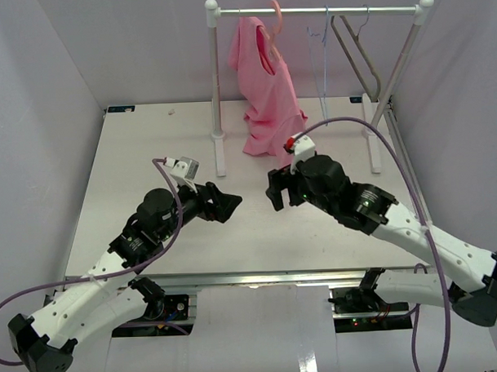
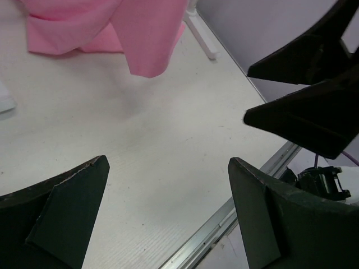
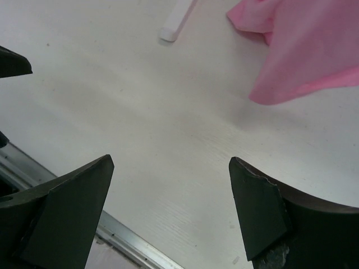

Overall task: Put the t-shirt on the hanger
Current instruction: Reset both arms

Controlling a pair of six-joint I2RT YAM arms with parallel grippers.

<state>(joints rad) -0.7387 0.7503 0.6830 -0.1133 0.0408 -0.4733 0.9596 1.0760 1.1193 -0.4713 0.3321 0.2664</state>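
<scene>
The pink t-shirt [image 1: 265,87] hangs from the pink hanger, whose hook [image 1: 276,15] sits over the white rail at the back; its hem hangs just above the table. Its lower part also shows in the left wrist view [image 2: 112,28] and the right wrist view [image 3: 303,50]. My left gripper [image 1: 231,204] is open and empty over the middle of the table, well in front of the shirt. My right gripper [image 1: 275,190] is open and empty, facing the left one. In the left wrist view the right gripper's fingers [image 2: 314,106] show at the right.
A white garment rack [image 1: 216,81] stands at the back of the table. A thin blue wire hanger [image 1: 324,61] and a grey hanger [image 1: 354,52] hang on its rail right of the shirt. The table's metal front edge [image 2: 224,218] lies close below both grippers.
</scene>
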